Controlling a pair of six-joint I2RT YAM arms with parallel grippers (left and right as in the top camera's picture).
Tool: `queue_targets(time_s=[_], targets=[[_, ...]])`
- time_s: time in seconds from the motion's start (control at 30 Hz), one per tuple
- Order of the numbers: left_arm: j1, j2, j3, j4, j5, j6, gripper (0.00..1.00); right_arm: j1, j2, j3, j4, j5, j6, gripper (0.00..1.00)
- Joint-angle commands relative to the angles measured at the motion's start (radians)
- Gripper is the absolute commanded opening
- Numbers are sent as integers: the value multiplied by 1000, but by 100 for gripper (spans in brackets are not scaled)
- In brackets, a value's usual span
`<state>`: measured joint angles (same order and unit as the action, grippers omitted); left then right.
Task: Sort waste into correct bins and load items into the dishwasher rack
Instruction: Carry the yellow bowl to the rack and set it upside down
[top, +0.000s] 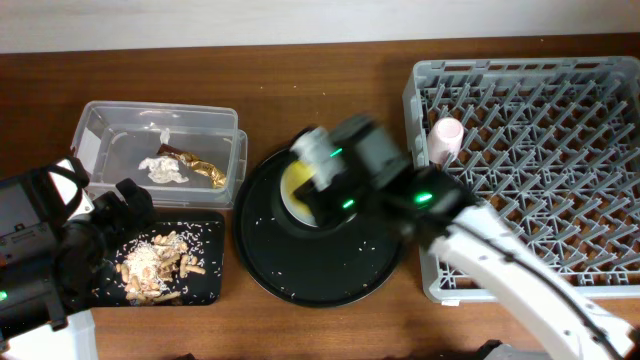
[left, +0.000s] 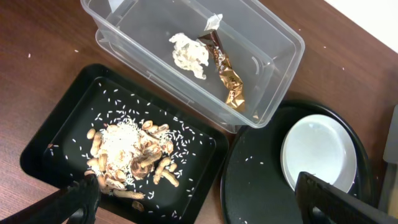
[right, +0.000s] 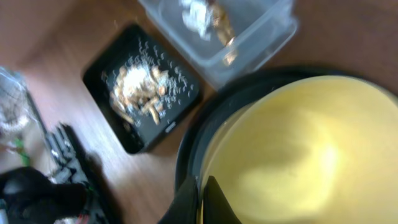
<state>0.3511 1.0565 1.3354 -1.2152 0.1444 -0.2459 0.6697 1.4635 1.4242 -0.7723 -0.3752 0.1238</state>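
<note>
My right gripper (top: 322, 172) (right: 200, 194) is shut on the rim of the yellow bowl (top: 295, 186) (right: 298, 155) over the round black tray (top: 300, 265). The pale plate (left: 317, 152) lies on that tray. The clear tub (top: 100, 125) holds the white tissue (left: 189, 55) and the gold-brown wrapper (left: 227, 74). The shallow black tray (top: 207, 275) holds tan food scraps with white grains (left: 137, 155). My left gripper (left: 205, 205) is open and empty above this tray's far edge. The pink cup (top: 446, 138) stands in the grey rack (top: 560, 150). The blue cup and chopsticks are out of view.
White grains lie scattered on the round black tray (left: 261, 186). The rack takes up the right side of the wooden table. My left arm (top: 40, 260) fills the front left corner.
</note>
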Motion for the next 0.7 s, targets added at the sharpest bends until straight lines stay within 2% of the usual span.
queue_targets(time_s=[0.0, 0.2, 0.33, 0.43, 0.67], targets=[[7, -2, 8, 0, -11, 5, 99, -297, -79, 17, 1, -294, -69, 4], [7, -2, 8, 0, -11, 5, 99, -717, -34, 17, 21, -665, -154, 4], [7, -2, 8, 0, -11, 4, 99, -949, 72, 17, 119, -882, -176, 4], [7, -2, 8, 0, -11, 5, 99, -1037, 163, 17, 206, -982, -175, 4], [7, -2, 8, 0, -11, 4, 99, -1143, 432, 17, 376, -1075, -142, 4]])
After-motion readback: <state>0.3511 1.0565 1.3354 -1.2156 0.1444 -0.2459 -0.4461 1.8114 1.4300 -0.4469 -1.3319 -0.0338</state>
